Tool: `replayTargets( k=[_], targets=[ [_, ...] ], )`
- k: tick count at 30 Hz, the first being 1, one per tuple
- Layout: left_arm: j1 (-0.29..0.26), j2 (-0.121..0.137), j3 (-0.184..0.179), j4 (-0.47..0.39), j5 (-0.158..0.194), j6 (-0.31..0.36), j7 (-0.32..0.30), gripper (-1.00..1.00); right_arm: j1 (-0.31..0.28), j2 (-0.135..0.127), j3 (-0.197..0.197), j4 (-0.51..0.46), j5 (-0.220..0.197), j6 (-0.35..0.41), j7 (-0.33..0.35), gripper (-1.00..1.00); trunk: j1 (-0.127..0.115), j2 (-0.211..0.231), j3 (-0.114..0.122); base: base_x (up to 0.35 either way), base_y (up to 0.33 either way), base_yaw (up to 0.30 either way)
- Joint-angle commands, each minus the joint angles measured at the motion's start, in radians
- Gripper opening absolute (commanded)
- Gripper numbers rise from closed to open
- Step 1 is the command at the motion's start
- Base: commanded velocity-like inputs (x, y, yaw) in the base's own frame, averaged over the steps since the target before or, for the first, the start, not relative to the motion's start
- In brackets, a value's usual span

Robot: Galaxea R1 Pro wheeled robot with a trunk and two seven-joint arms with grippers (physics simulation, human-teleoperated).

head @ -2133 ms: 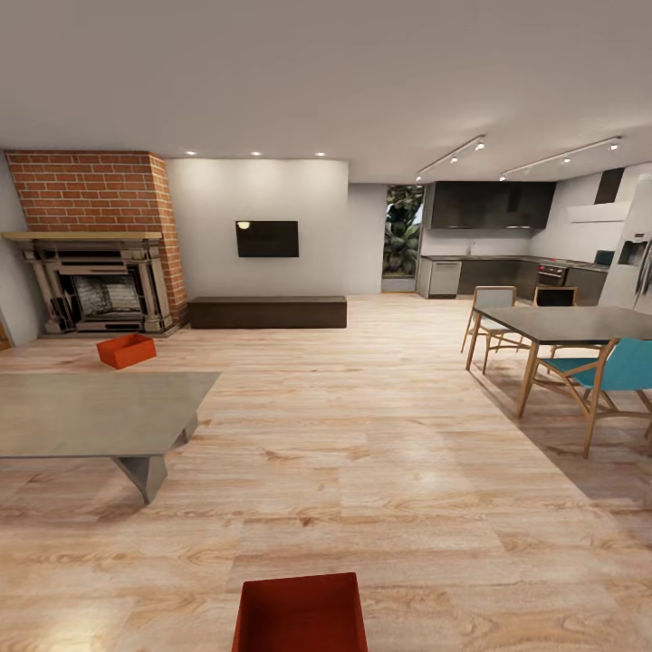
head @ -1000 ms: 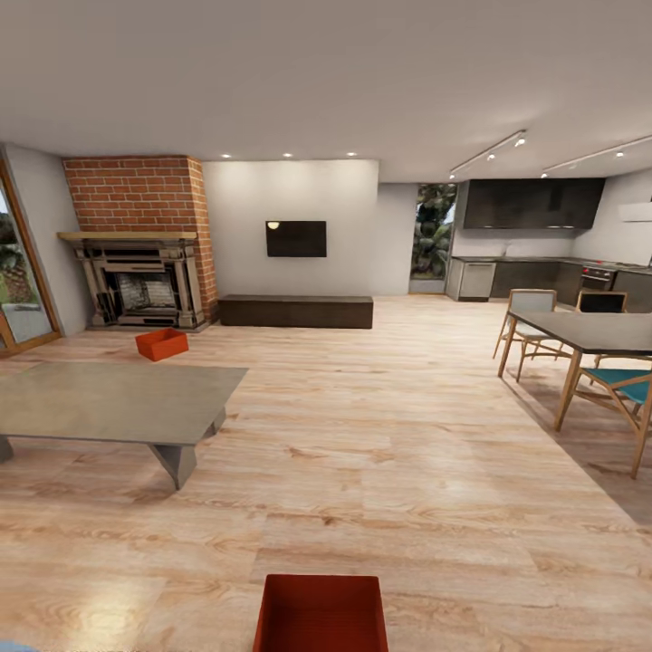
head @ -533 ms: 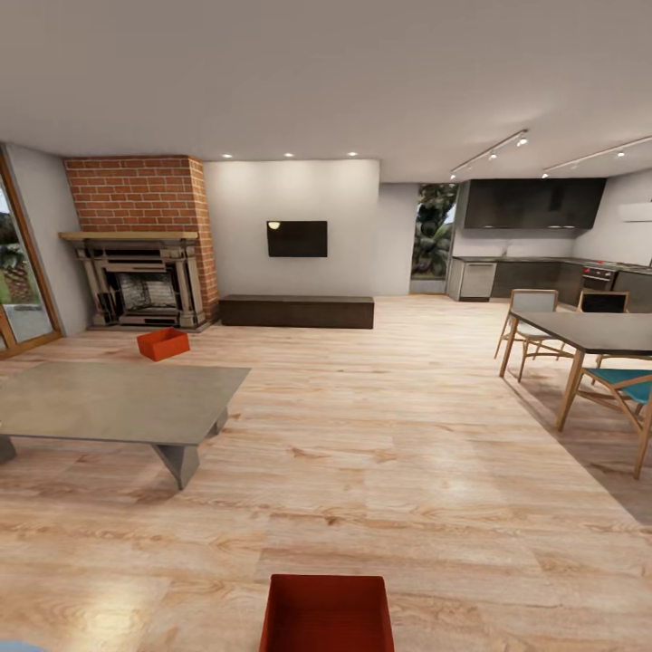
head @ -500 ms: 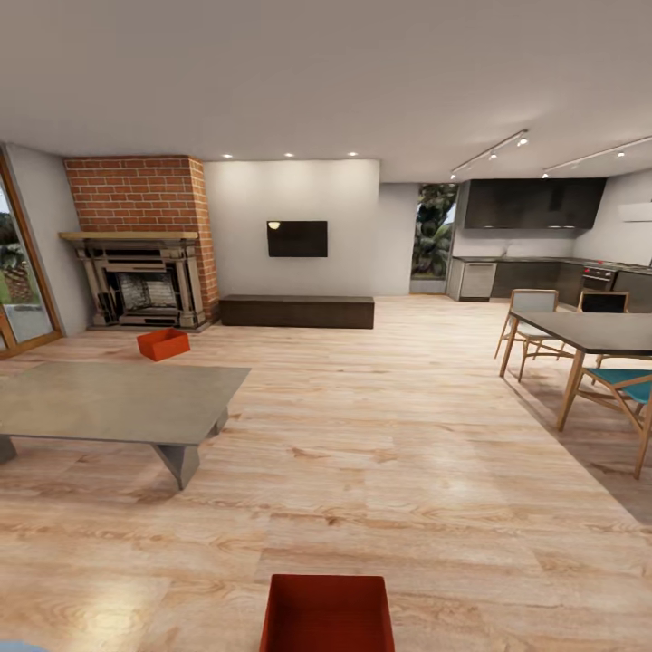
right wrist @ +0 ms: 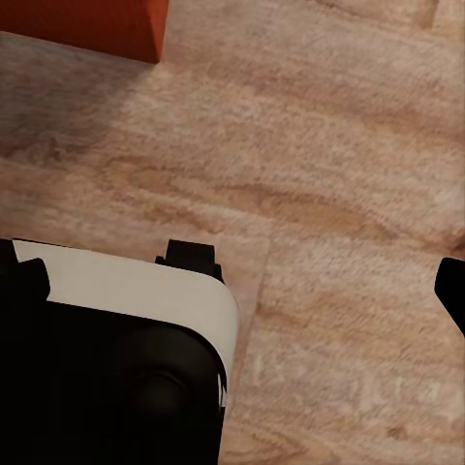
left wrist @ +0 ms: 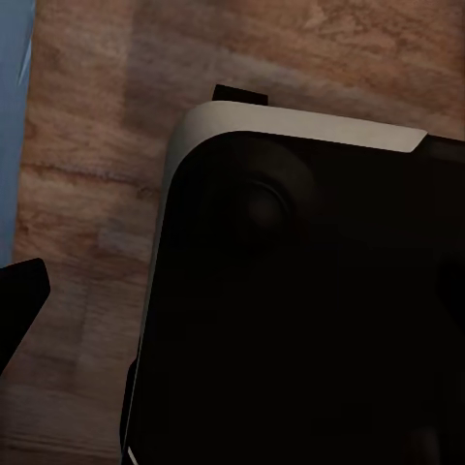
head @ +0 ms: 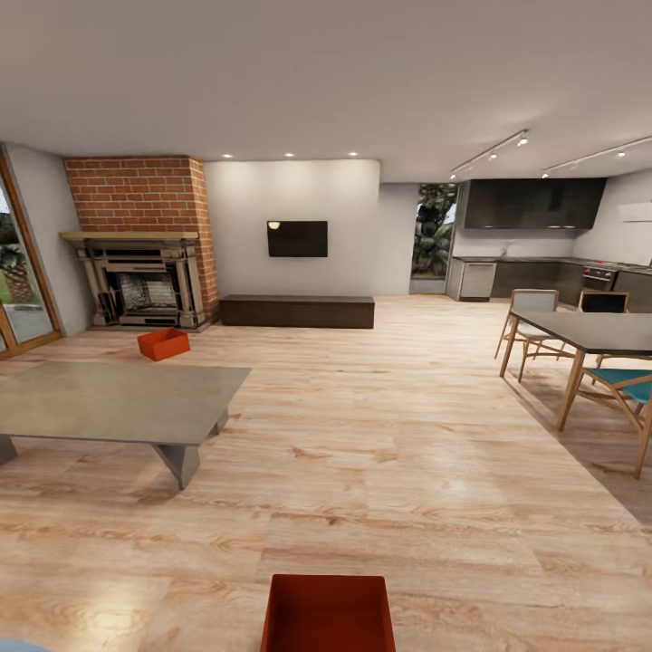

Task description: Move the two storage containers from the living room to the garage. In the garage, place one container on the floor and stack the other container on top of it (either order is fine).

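We see one red bin (head: 328, 613) on the wood floor (head: 407, 453) right at the near edge of the head view, open side up. The other bin (head: 163, 343) sits well apart, in front of the brick fireplace (head: 140, 240), beyond the low grey table (head: 109, 403). A dark bench (head: 297, 311) lies along the far wall, a dining table (head: 589, 330) stands to the right. A bin corner (right wrist: 82, 24) shows near our right arm. Both claws are released, not clenched.

Both arms hang low and point down at the floor; each pincer's fingertips barely show, nothing visibly gripped.
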Motion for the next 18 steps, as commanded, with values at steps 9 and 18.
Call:
replayTargets(
  k=[9, 18],
  targets=[
    [0.0, 0.0, 0.004, 0.0, 0.004, -0.002, 0.0, 1.0, -0.001, -0.001, 0.002, 0.003, 0.009, -0.004, -0.006, 1.0, 0.0, -0.001, -0.001, 0.109, 0.0, 0.0],
    [0.0, 0.0, 0.004, 0.0, 0.004, -0.002, 0.001, 1.0, -0.001, 0.001, 0.002, 0.003, 0.005, -0.004, -0.006, 1.0, 0.0, -0.001, -0.001, 0.002, 0.0, 0.0]
  ],
)
